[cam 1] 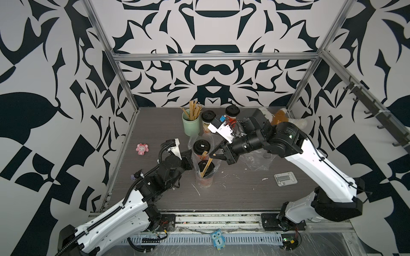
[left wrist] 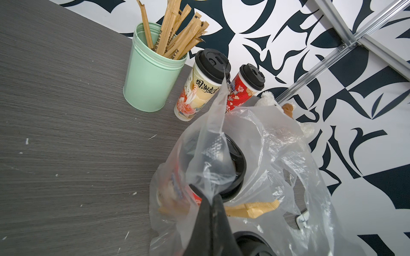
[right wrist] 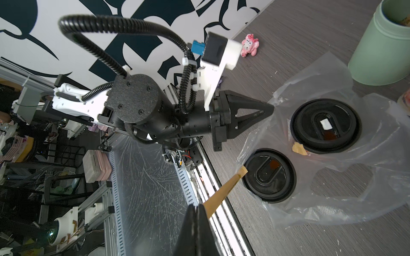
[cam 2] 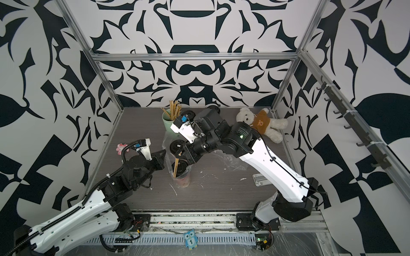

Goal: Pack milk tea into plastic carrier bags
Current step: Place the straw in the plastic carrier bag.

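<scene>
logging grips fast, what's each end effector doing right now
left end effector: closed on the plastic carrier bag
right end effector: closed on a brown wrapped straw

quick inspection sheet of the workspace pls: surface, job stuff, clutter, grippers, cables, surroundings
surface: grey wood-grain tabletop, scattered white flecks
job's things: near bagged cup and far bagged cup inside the clear bag; cream cup and red cup unbagged at the back; second bag lying flat
clutter: green straw holder, pink toy, teddy bear, small grey plate
grippers: left gripper shut on the clear bag's edge; right gripper shut on a wrapped straw
cables: black conduit on the left arm, thin cable on the right arm; no snag seen
surroundings: patterned walls, aluminium frame, hook rail
</scene>
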Tool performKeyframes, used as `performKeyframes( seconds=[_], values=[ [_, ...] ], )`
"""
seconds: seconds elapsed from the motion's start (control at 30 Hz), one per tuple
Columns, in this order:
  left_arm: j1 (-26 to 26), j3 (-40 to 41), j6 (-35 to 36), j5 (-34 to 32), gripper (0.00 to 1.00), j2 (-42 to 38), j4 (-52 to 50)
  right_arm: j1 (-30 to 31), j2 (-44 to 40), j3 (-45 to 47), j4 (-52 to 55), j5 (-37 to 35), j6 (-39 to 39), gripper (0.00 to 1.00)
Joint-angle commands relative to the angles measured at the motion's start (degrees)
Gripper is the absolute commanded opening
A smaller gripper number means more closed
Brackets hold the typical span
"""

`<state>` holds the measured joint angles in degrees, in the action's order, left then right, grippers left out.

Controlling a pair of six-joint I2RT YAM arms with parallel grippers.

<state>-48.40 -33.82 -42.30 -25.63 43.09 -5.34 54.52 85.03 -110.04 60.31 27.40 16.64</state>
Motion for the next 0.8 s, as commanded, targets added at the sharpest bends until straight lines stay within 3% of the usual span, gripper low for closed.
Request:
performKeyframes(
  seconds=[0.0,0.53,0.77],
  values=[
    [0.06,0.82,-0.50,0.23,0.00,-0.76,1.04,0.31,0.31,1.07,1.03,0.75,0.10,0.00],
    [0.06,0.73,-0.42,0.51,0.00,-1.12,1.17,0.64,4.78,-1.31,3.36,-4.27,-4.17,0.00],
    [0.02,-0.09,-0.42,1.01,0.00,-1.00,1.82,3.61,10.26,-8.21,8.82,-8.36,-8.69,0.00]
  ],
)
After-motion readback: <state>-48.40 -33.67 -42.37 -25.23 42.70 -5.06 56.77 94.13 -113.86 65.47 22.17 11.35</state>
